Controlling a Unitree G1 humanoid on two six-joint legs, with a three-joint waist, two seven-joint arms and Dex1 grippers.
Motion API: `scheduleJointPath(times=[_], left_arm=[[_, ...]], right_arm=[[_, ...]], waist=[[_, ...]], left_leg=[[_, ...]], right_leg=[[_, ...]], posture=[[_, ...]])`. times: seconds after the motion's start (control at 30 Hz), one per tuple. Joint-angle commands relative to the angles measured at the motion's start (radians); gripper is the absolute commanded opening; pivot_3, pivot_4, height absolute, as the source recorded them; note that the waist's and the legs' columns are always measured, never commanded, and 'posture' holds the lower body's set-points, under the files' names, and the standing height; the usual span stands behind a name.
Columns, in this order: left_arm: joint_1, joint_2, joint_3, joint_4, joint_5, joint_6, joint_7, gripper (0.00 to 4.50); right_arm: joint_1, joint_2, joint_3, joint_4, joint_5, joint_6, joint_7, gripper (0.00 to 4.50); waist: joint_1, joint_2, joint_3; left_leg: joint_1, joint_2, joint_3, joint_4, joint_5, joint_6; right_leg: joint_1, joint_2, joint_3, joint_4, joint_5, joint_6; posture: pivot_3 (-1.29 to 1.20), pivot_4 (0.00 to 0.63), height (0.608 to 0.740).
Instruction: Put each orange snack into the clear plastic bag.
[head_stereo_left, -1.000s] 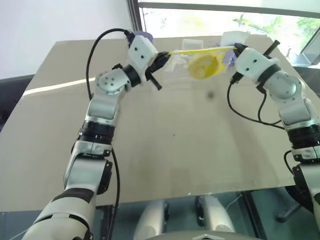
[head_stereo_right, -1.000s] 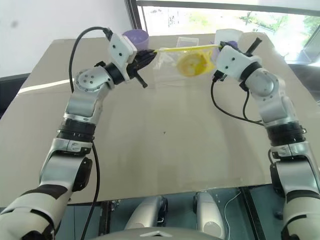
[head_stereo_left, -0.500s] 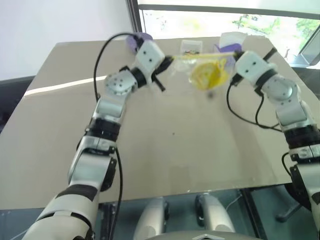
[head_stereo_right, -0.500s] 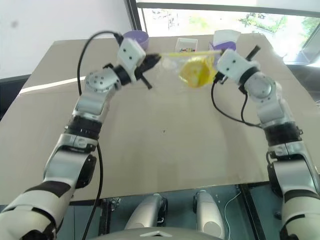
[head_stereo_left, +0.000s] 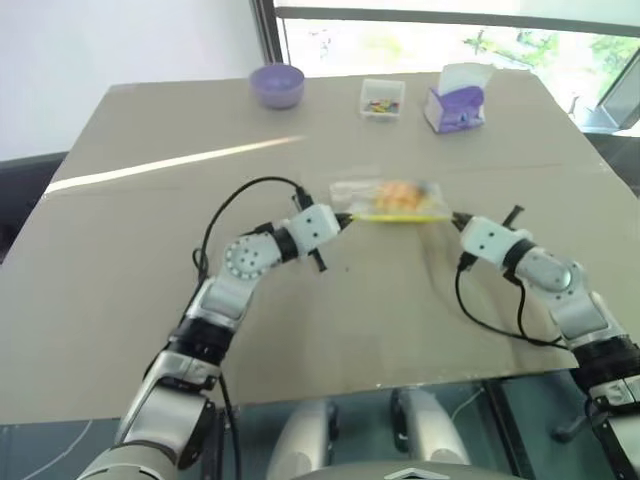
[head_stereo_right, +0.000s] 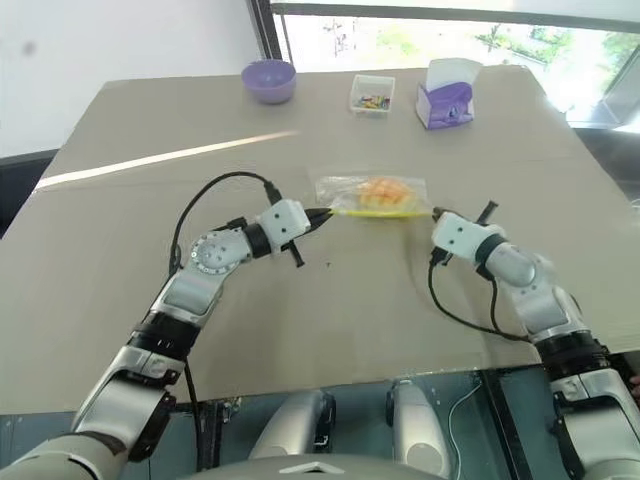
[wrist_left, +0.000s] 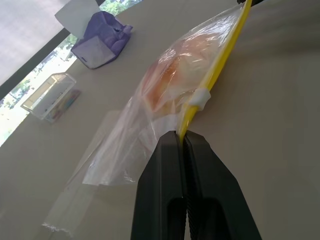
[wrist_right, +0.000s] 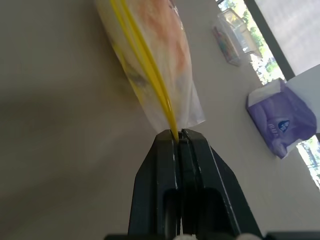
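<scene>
Left eye view shows my left jaws (head_stereo_left: 343, 218) and right jaws (head_stereo_left: 455, 221) clamped on the clear plastic zip bag's (head_stereo_left: 390, 199) yellow seal ends, now lowered onto the bench (head_stereo_left: 120, 250), round orange snack (head_stereo_left: 400, 193) inside, so bagging looks done.

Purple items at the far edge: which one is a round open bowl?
The purple bowl on the robot's far left. The other purple item, a purple tissue pack on the far right beside the small clear box, is boxy with white paper sticking up.

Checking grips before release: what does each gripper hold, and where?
Both hold the clear plastic bag by its yellow seal strip: left gripper at one end, right gripper at the other.
</scene>
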Motion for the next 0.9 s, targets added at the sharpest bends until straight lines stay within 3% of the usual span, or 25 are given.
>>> scheduleJointPath(times=[0.03,0.17,0.3,0.43,0.67,0.9], left_arm=[[0.031,0.032,0.035,-0.071,0.044,-0.035,0.041,0.0],[0.054,0.059,0.029,-0.057,0.115,-0.135,0.098,0.0],[0.069,0.068,0.023,-0.044,0.141,-0.221,0.126,0.0],[0.086,0.06,0.02,-0.057,0.145,-0.239,0.132,0.0],[0.1,0.055,0.01,-0.161,0.179,-0.163,0.112,0.0],[0.127,0.034,0.011,-0.294,0.152,0.001,0.058,0.0]], right_arm=[[0.041,-0.028,-0.069,-0.096,0.039,0.044,0.03,0.89],[0.131,-0.067,-0.108,-0.226,0.114,0.081,0.122,2.72],[0.154,-0.092,-0.128,-0.377,0.185,0.112,0.195,2.72],[0.062,-0.032,-0.052,-0.445,0.149,0.151,0.196,2.72],[-0.074,0.088,0.119,-0.373,0.012,0.092,0.188,2.72],[-0.091,0.065,0.134,-0.272,-0.024,-0.061,0.195,2.72]], waist=[[0.001,0.0,0.0],[0.001,0.0,0.0],[0.0,0.0,0.0],[-0.004,0.0,0.0],[0.007,0.0,0.0],[0.004,0.0,0.0]], left_leg=[[0.002,0.0,-0.001,0.001,0.0,0.0],[0.013,0.001,-0.001,0.002,0.0,0.0],[0.013,0.001,-0.001,0.003,0.0,0.0],[0.013,0.002,-0.001,0.003,0.0,0.0],[0.011,0.001,-0.003,0.005,0.0,0.0],[0.01,0.001,-0.004,0.006,0.0,0.0]], right_leg=[[0.002,0.0,0.0,0.001,0.0,0.0],[0.014,0.001,-0.001,0.001,-0.001,0.0],[0.014,0.001,-0.001,0.001,-0.001,0.0],[0.014,0.001,-0.001,0.001,-0.001,0.0],[0.014,0.001,-0.003,0.002,-0.001,0.0],[0.014,0.0,-0.005,0.001,-0.001,0.0]], posture=[[0.0,0.15,0.74],[0.0,0.15,0.74],[0.0,0.15,0.74],[0.0,0.15,0.74],[0.0,0.15,0.74],[0.0,0.15,0.74]])
